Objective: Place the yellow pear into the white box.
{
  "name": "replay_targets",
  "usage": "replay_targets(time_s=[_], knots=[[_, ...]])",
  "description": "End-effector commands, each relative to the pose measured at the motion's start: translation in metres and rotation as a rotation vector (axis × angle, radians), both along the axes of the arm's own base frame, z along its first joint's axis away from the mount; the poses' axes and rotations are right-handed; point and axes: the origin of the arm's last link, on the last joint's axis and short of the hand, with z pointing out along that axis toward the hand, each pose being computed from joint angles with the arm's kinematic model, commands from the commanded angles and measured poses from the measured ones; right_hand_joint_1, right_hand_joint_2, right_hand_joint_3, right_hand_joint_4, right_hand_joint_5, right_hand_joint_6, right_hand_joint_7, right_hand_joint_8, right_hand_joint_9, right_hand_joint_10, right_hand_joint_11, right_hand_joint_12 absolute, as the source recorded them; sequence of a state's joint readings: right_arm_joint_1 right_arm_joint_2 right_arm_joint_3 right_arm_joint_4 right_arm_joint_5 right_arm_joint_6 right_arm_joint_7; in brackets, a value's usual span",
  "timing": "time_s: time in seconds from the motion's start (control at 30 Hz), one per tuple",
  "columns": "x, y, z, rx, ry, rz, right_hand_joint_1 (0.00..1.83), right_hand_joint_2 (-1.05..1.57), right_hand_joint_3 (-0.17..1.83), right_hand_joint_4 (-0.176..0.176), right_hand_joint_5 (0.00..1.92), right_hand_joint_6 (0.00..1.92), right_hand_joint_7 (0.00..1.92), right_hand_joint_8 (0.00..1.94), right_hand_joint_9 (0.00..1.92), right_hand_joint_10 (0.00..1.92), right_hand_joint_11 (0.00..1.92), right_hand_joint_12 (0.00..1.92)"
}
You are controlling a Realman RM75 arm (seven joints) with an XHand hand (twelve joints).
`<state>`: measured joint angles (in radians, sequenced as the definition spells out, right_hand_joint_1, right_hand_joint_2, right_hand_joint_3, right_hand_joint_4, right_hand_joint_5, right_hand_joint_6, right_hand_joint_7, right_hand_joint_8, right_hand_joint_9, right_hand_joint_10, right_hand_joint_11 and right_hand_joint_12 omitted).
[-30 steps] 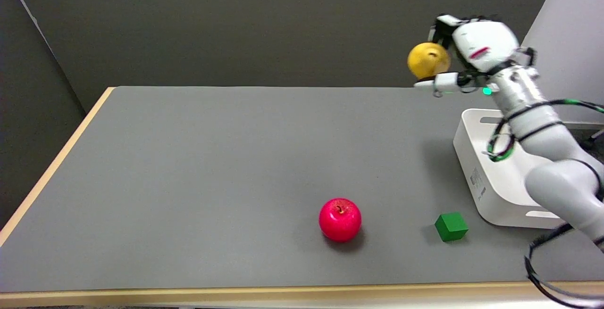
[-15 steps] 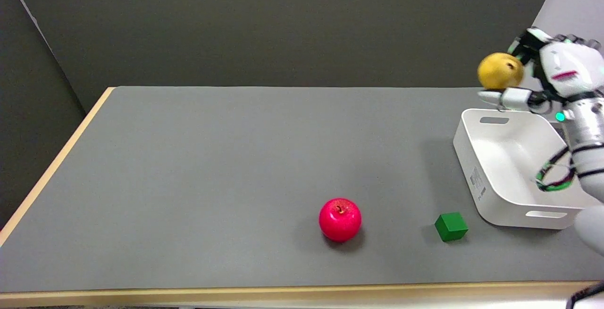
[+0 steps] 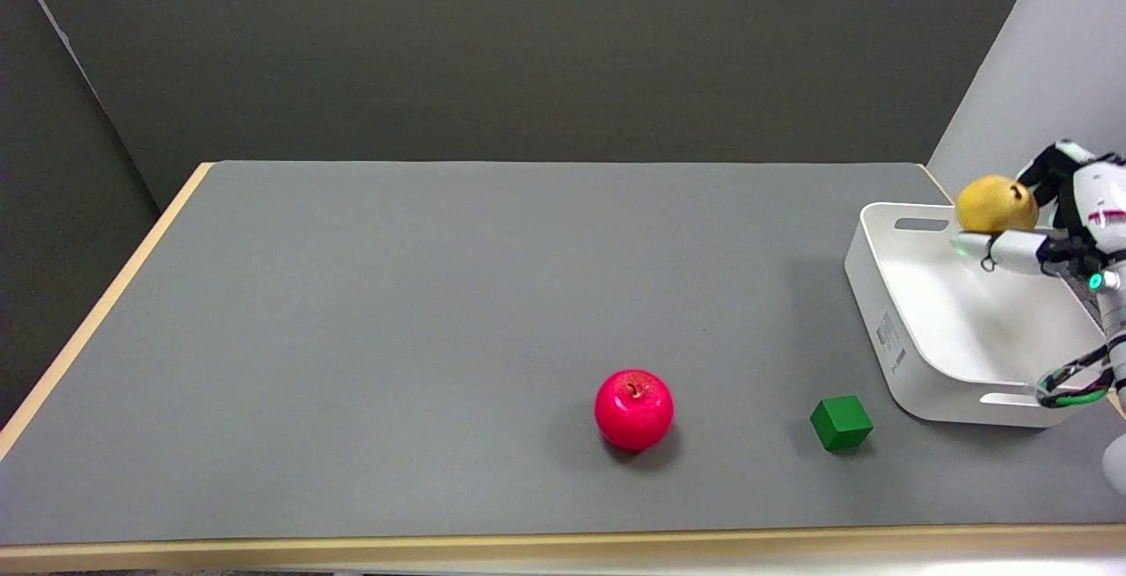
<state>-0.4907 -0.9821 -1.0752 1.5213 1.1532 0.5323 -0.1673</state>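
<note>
The yellow pear [image 3: 996,204] is held in my right hand [image 3: 1056,224] at the far right of the head view. Fingers curl over it from behind and one long finger lies under it. The pear hangs in the air above the far part of the white box [image 3: 915,330], which stands on the table's right end with its open top showing an empty white floor. My forearm runs down the picture's right edge, partly cut off.
A red apple [image 3: 633,410] sits on the grey table [image 3: 396,339] near the front, and a small green cube [image 3: 841,422] lies right of it, close to the box's near left corner. A light wall rises behind the box.
My right hand has carried the pear rightward and downward, from high above the table's far edge to just over the white box's far part. Apple, cube and box have stayed put.
</note>
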Motion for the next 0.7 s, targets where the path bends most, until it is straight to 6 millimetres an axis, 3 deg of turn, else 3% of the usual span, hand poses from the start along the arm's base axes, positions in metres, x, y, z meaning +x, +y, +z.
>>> replay_targets(time_s=[0.03, 0.17, 0.3, 0.33, 0.4, 0.47, 0.53, 0.7], knots=[[-0.0556, 0.0069, 0.0122, -0.057, -0.122, -0.1, 1.2, 0.85, 0.78, -0.067, 0.71, 1.53, 0.94, 1.41, 0.89, 1.69, 0.62, 1.91], [-0.0557, 0.007, 0.0118, -0.056, -0.121, -0.101, 1.19, 0.84, 0.79, -0.061, 0.71, 1.54, 0.94, 1.42, 0.89, 1.69, 0.63, 1.91], [-0.0569, 0.009, 0.0087, -0.047, -0.124, -0.103, 1.18, 0.9, 0.69, -0.026, 0.71, 1.53, 0.9, 1.4, 0.89, 1.69, 0.61, 1.91], [-0.0573, 0.0094, 0.0085, -0.047, -0.126, -0.103, 1.15, 0.89, 0.67, -0.012, 0.66, 1.44, 0.86, 1.32, 0.85, 1.63, 0.55, 1.9], [-0.0565, 0.0091, 0.0086, -0.044, -0.125, -0.105, 0.97, 0.68, 0.93, 0.063, 0.39, 0.92, 0.64, 0.85, 0.62, 1.25, 0.24, 1.83], [-0.0553, 0.0085, 0.0091, -0.04, -0.12, -0.107, 0.74, 0.6, 0.99, 0.054, 0.2, 0.48, 0.2, 0.35, 0.23, 0.69, 0.21, 1.38], [-0.0549, 0.0084, 0.0091, -0.037, -0.129, -0.099, 0.61, 0.55, 0.95, 0.052, 0.04, 0.35, 0.0, 0.05, 0.0, 0.22, 0.0, 0.97], [-0.0547, 0.0076, 0.0087, -0.009, -0.188, -0.055, 0.56, 0.49, 0.88, 0.05, 0.03, 0.22, 0.0, 0.0, 0.0, 0.0, 0.0, 0.82]])
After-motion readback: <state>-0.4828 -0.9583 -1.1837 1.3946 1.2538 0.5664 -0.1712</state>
